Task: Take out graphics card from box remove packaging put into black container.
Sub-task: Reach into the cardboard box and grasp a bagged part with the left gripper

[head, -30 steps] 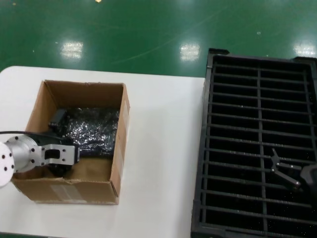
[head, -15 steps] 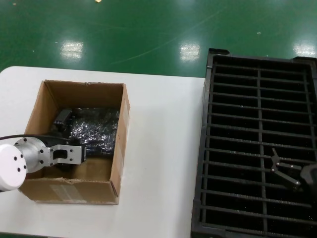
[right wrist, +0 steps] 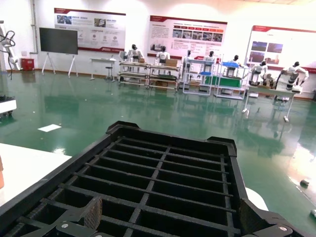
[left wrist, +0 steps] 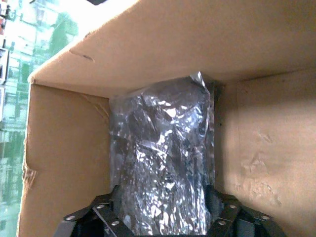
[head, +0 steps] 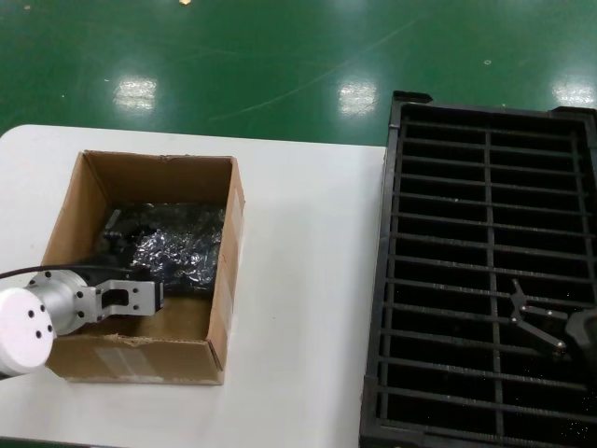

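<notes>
The left gripper (left wrist: pixel 163 219) reaches down inside the box (head: pixel 65 210), its two dark fingers (left wrist: pixel 96 217) spread either side of the packaging (left wrist: pixel 163 163) and closing around the near end of the crinkled silvery bag. Beyond the fingers the bag runs toward the far cardboard wall. The graphics card itself is hidden in the bag. Well off to that claw's right, the right gripper (head: pixel 532 322) hovers over the black container (head: pixel 401 187), fingers parted wide and holding nothing
</notes>
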You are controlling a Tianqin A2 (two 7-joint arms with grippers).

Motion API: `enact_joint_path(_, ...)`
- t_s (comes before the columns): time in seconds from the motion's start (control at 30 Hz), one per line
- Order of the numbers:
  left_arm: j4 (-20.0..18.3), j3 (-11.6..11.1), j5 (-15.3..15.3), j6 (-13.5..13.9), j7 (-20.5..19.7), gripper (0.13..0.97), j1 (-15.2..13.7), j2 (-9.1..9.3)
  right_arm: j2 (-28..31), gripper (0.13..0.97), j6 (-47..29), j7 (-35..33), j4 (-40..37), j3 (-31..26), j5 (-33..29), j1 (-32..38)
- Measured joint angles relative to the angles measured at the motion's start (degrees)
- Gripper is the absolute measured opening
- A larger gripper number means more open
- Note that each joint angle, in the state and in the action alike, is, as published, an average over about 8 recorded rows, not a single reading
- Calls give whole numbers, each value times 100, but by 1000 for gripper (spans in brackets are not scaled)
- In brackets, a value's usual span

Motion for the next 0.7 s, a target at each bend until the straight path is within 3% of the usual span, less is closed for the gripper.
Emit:
enact_joint_path(0.1, 40, -43, 11, -78, 37, 677, 41, 21, 0, 966, 0, 0, 0, 0, 0, 0)
enact_joint_path(0.37, 199, -143, -35, -378, 216, 460, 134, 116, 0, 966, 0, 0, 0, 0, 0, 0)
enact_joint_path(0.7, 120, -282, -21, -664, 401, 287, 265, 161, 0, 966, 0, 0, 0, 0, 0, 0)
